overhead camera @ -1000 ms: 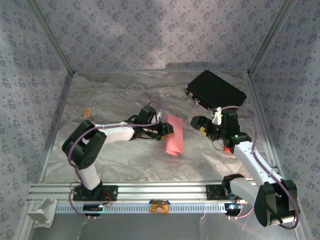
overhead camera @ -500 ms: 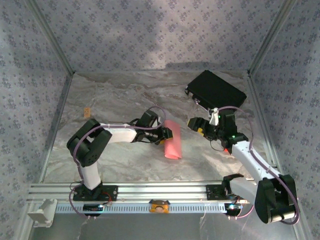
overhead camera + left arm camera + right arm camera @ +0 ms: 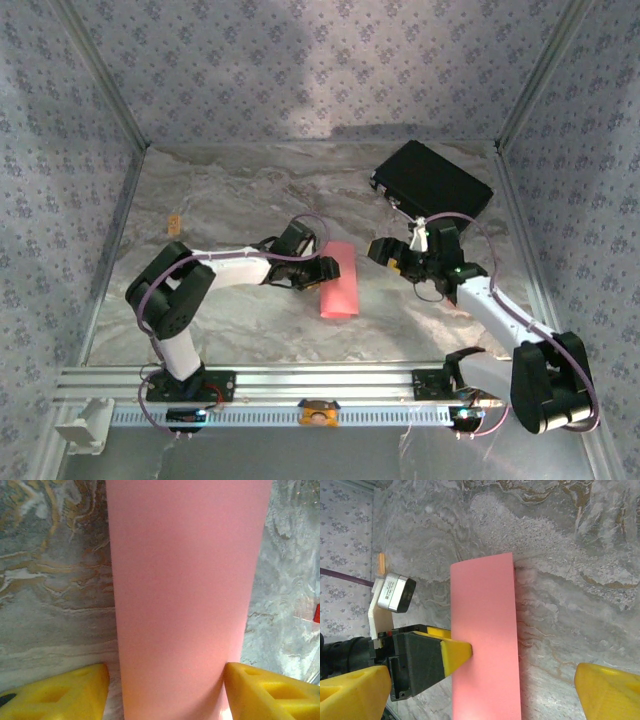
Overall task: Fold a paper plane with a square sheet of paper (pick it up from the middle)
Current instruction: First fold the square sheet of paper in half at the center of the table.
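Observation:
The square sheet of paper (image 3: 340, 292) is salmon pink and lies doubled over as a narrow strip on the marbled table, mid-centre. My left gripper (image 3: 322, 272) sits at its left long edge. In the left wrist view the paper (image 3: 185, 595) runs out between the yellow fingers (image 3: 55, 695); the left one stands clear of it and the right one touches its edge. That gripper (image 3: 165, 695) is open. My right gripper (image 3: 383, 250) hovers open just right of the strip. Its wrist view looks down on the paper (image 3: 484, 640), with a left fingertip (image 3: 457, 652) on the paper's edge.
A black rectangular case (image 3: 432, 180) lies at the back right, close behind the right arm. A tiny orange tag (image 3: 174, 224) sits at the left. Patterned walls close in three sides, and an aluminium rail (image 3: 320, 380) runs along the front.
The left gripper has lowered the paper from hanging upright to lying on the table, and its jaws have widened. The right gripper has shifted slightly left toward the strip.

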Controlling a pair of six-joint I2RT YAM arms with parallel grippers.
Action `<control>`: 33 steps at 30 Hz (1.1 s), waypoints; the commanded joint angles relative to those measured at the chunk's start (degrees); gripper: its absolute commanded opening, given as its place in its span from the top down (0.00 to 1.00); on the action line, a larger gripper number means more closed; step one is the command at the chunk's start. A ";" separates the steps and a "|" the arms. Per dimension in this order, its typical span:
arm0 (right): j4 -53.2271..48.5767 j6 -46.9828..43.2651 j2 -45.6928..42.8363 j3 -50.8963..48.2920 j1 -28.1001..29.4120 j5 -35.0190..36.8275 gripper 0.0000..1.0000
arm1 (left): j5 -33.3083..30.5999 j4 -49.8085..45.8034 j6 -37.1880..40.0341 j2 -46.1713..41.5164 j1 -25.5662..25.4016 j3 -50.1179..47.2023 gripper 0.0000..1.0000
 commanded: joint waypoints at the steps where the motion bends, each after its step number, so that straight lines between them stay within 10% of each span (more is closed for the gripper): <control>1: 0.21 -0.17 1.67 2.19 0.62 -0.41 0.04 | -2.40 -4.35 2.85 -1.47 0.53 1.36 0.40; 33: -2.30 -0.78 4.22 3.25 2.30 2.44 0.01 | 0.98 -19.79 12.49 10.14 1.61 11.59 0.51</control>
